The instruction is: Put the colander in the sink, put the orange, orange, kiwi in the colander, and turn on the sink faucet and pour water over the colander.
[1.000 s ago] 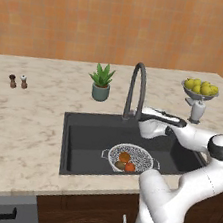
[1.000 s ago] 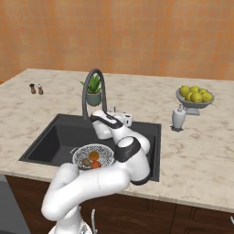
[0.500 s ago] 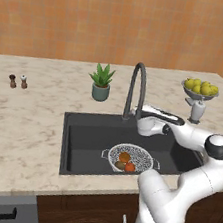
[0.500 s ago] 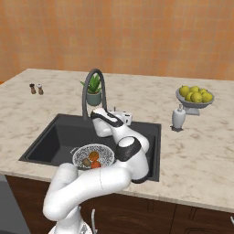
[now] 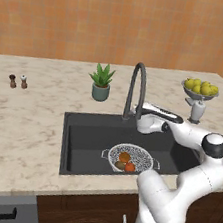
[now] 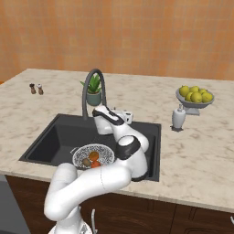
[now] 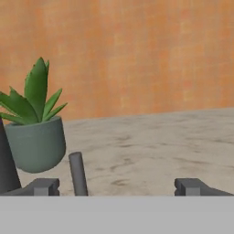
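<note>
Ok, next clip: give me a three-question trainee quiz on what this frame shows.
1. True or false: the colander sits in the sink.
2. How many fruits lie in the colander?
3. Which is nearest the gripper? A) lemon bowl B) faucet C) shakers

Key: 1 true. 2 three: two oranges and a kiwi. 3 B; its side lever stands between the open fingers.

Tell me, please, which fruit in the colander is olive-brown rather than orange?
The kiwi, at the colander's front-left in the left base view; both oranges beside it are orange or reddish.
</note>
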Controlling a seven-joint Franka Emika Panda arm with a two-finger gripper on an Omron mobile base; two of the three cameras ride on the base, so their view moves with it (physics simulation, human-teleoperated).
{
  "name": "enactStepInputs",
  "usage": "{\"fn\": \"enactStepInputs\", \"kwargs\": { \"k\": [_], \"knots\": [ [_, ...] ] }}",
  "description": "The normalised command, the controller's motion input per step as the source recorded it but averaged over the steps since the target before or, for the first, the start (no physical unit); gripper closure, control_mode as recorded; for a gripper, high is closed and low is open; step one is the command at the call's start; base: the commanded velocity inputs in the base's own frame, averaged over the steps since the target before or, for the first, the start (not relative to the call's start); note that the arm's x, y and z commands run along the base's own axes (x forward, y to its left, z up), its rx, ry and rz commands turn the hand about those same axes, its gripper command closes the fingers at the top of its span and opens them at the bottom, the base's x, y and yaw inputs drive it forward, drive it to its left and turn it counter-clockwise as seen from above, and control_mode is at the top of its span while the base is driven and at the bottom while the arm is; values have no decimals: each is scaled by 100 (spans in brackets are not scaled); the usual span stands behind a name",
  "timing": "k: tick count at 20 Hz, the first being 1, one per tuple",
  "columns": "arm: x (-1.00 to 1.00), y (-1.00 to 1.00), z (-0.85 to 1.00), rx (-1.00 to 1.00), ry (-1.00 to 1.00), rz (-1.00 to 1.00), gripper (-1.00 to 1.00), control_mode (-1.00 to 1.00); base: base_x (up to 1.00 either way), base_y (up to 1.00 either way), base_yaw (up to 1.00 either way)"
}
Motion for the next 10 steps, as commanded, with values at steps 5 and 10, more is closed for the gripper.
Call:
{"fn": "enactStepInputs", "kwargs": {
  "k": [5,10],
  "knots": [
    [5,-10,0,0,0,-1,-100,-100,0,0,0],
    [0,-27,0,0,0,0,-100,-100,0,0,0]
  ]
}}
